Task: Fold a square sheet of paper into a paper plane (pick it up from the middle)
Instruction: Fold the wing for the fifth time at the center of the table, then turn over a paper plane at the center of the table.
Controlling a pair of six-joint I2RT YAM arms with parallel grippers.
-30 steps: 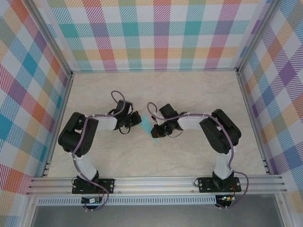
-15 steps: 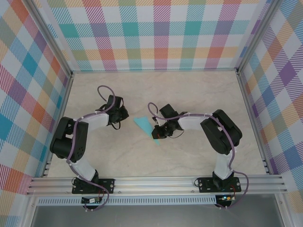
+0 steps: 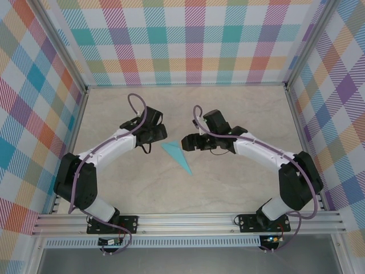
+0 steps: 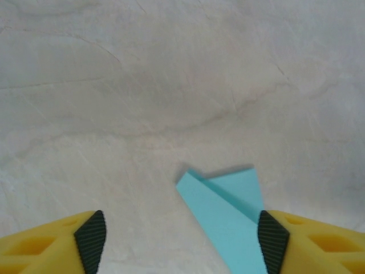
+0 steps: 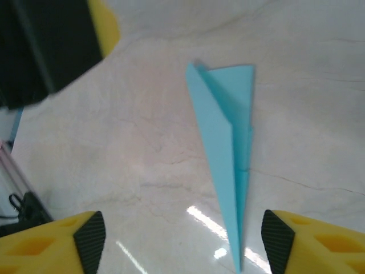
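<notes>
I am watching the left fingers standing wide apart and gripping nothing. The right fingers are gaping just as wide and are also holding nothing. The turquoise paper plane is lying flat on the marbled tabletop, apart from both sets of fingers. Its broad tail is sitting between the two wrists and its sharp nose is pointing toward the near edge. Both arms are reaching inward from either side, facing each other across the plane's tail.
</notes>
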